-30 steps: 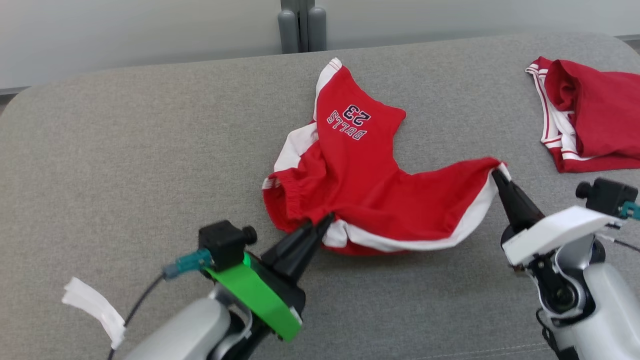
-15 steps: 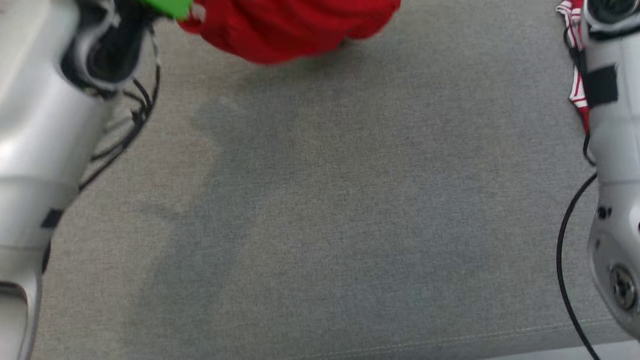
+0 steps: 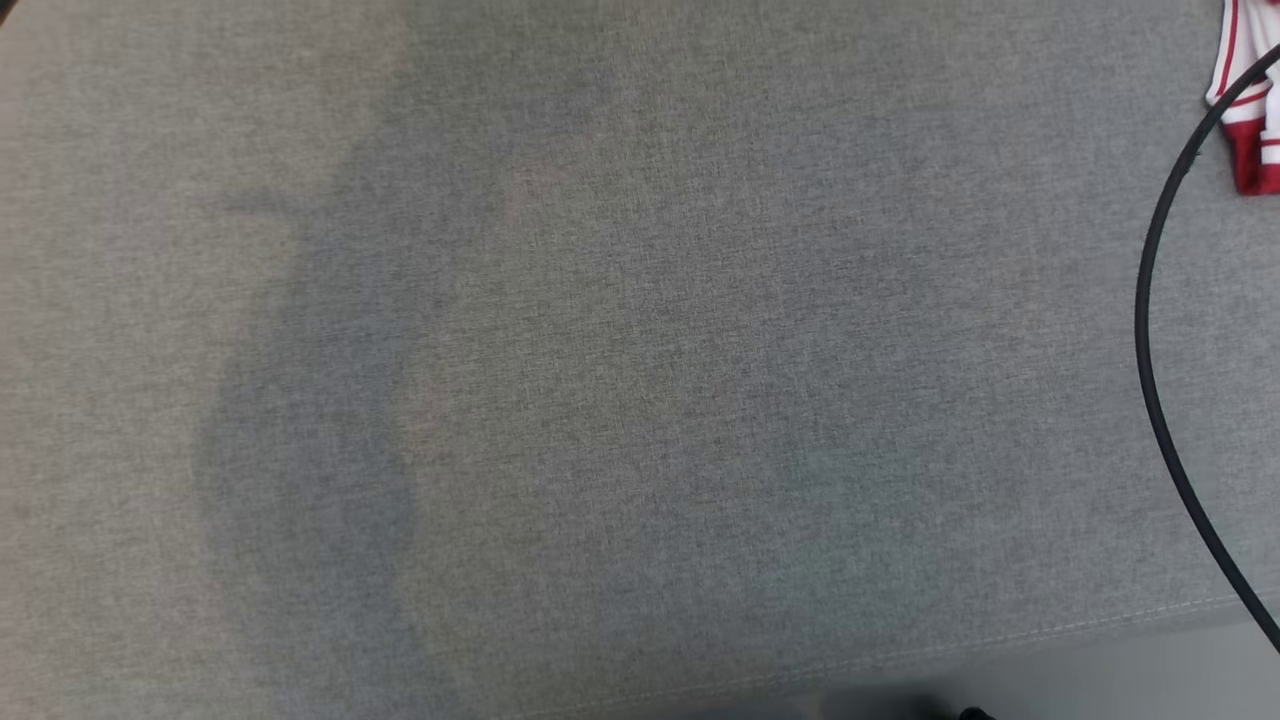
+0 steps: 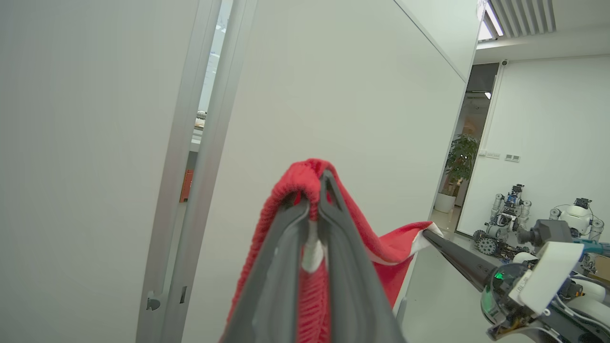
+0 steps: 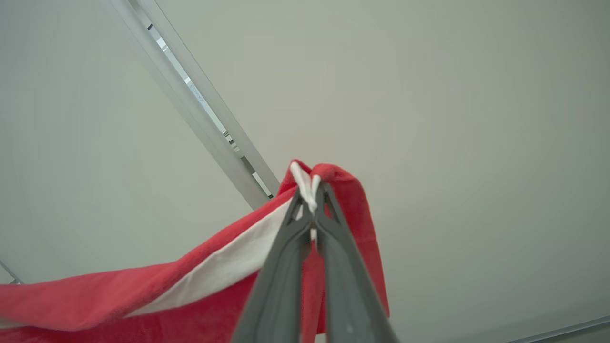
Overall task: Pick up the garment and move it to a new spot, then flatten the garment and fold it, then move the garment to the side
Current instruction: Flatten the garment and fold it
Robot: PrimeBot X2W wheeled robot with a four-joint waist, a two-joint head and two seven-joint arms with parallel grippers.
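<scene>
Lifted off the grey cushion [image 3: 640, 400], the garment [image 5: 95, 295] now hangs between both tools.
Its bunched red edge is clenched in the left tool [image 4: 314, 195], its white-trimmed corner in the right tool [image 5: 312, 197]; the rest is cut off below. Left wrist view catches white walls [image 4: 333, 95] and parked robots [image 4: 505, 219]; head view, a cable [image 3: 1142, 330] and second red garment [image 3: 1250, 160] far right.

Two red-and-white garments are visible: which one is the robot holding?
The garment pinched by the left gripper and the right gripper, stretched between them; the other garment lies untouched on the grey surface.
</scene>
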